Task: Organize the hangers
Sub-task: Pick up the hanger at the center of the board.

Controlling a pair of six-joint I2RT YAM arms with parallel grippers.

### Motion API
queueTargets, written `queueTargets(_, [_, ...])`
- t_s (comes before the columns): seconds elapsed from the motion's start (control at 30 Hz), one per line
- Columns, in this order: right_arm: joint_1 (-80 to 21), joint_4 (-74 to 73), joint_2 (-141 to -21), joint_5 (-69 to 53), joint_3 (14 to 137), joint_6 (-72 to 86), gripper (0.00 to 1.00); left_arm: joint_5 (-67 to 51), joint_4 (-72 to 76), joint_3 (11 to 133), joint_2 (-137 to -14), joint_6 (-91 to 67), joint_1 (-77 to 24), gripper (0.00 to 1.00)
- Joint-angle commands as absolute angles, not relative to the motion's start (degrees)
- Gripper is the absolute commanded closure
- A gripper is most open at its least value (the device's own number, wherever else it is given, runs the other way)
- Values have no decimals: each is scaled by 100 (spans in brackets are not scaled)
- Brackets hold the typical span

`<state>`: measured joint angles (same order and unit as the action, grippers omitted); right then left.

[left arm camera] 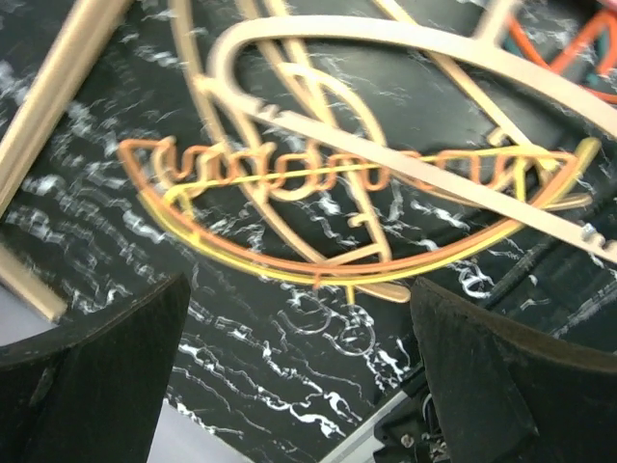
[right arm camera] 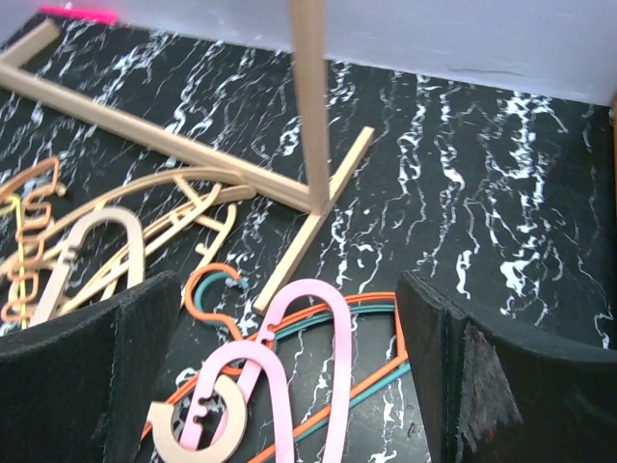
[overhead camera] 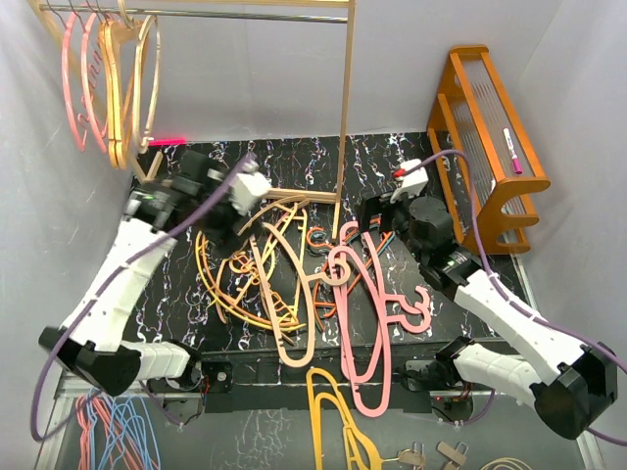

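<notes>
— Is either of them holding anything?

— No. The left jaws are spread wide and empty, hovering over an orange wavy hanger (left arm camera: 289, 169) with a yellow one (left arm camera: 188, 227) lying along it. The right jaws are just as wide, with nothing between them, above the pink hangers (right arm camera: 308, 386).

— And the hangers overall?

— A few (overhead camera: 108, 78) hang at the left end of the rail (overhead camera: 245, 15). Most of the rest sit in a heap (overhead camera: 294, 284) on the black mat (overhead camera: 294, 162) on the bench, all crossing one another.

— That heap looks like trouble.

— It is, I'd say. A pale tan hanger (left arm camera: 434, 178) lies right across the orange one, so lifting the orange could drag the tan and yellow up with it. Then something drops or skids off the mat.

— Same on the right?

— Similar. The pink ones rest over the orange and teal pair (right arm camera: 371, 307), and one hook could catch another. The rack's post (right arm camera: 310, 96) is also near those jaws, and a careless swing might knock it and shake the hung ones loose.

— And they're thin.

— Yes, and flat on the mat too. The jaws might scrape the mat or pinch two at once
</notes>
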<state>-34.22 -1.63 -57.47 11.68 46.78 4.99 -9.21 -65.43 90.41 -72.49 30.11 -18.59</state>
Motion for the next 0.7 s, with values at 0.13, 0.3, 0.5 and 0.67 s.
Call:
queueTargets(0.13, [-2807, -510, -5494, 859, 4742, 1785, 1, 478, -5653, 8176, -7340, 1424, -4434, 3])
queueTargets(0.3, [-2715, -690, -5351, 901, 4738, 2150, 1, 290, -5347, 7899, -7559, -387, -4853, 3])
queueTargets(0.5, [-2686, -870, -5018, 1064, 4694, 2521, 1, 2453, -4929, 7396, -8478, -1278, -6003, 3])
queueTargets(0.67, [-2672, -1094, -5056, 1050, 4934, 2458, 1, 2905, -4611, 7090, -9156, -1590, -6352, 3])
